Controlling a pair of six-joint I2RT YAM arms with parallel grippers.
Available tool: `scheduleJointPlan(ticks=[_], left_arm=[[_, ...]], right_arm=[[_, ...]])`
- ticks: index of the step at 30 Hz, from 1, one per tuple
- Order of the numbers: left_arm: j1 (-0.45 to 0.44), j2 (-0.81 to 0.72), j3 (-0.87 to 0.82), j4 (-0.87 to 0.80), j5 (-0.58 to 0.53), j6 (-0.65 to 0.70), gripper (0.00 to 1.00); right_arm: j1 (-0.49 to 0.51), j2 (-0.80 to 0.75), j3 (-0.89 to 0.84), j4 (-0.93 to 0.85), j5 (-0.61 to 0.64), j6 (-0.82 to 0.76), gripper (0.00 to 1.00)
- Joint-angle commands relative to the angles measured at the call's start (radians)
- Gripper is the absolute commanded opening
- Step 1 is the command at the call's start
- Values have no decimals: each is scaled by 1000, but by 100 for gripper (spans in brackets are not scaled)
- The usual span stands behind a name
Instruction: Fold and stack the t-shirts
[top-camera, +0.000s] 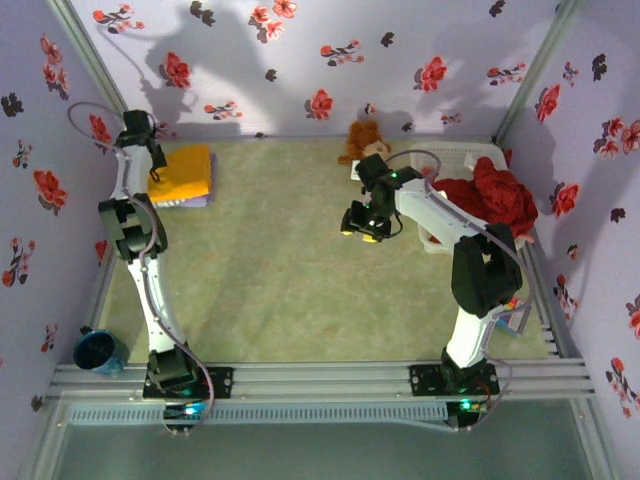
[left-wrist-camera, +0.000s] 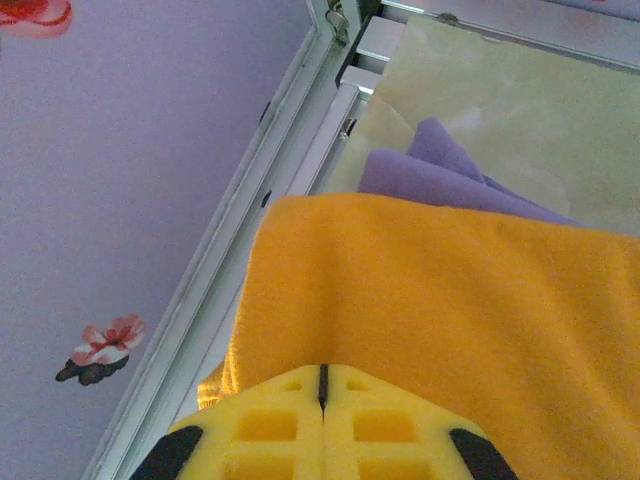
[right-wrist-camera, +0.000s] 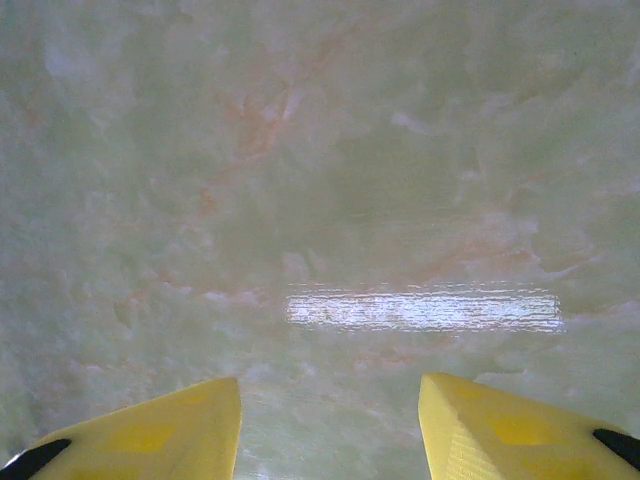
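t-shirts (top-camera: 180, 178) lie stacked well left of the basket (top-camera: 462, 157), orange over lavender. your left pincer (left-wrist-camera: 322, 390) is closed at the stack; right pincer (right-wrist-camera: 330, 420) half-wide, empty. stacking isn't done yet; lift clear without dragging cloth.

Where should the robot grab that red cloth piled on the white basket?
Best guess: pinch a raised fold near the top of the red cloth, coming straight down from above. It lies bunched in a crumpled heap over the white basket, so folds stick up, and the basket's walls would likely block a sideways approach.
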Motion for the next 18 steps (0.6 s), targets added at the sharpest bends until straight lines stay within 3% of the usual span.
scheduleJointPlan(ticks=[1,15,16,17,18], left_arm=[[14,62,91,-132,48,-21,0],[35,81,115,-207,103,4,0],[30,71,115,-210,101,10,3],[22,55,112,-205,100,20,13],[13,32,100,-191,94,30,34]], right_arm=[[-11,-5,3,-14,-3,-18,51],[-25,-34,-27,16,-9,-14,51],[-27,-39,-28,15,-5,-16,51],[-26,-45,-29,15,0,-20,51],[-29,-52,-30,16,5,-21,52]])
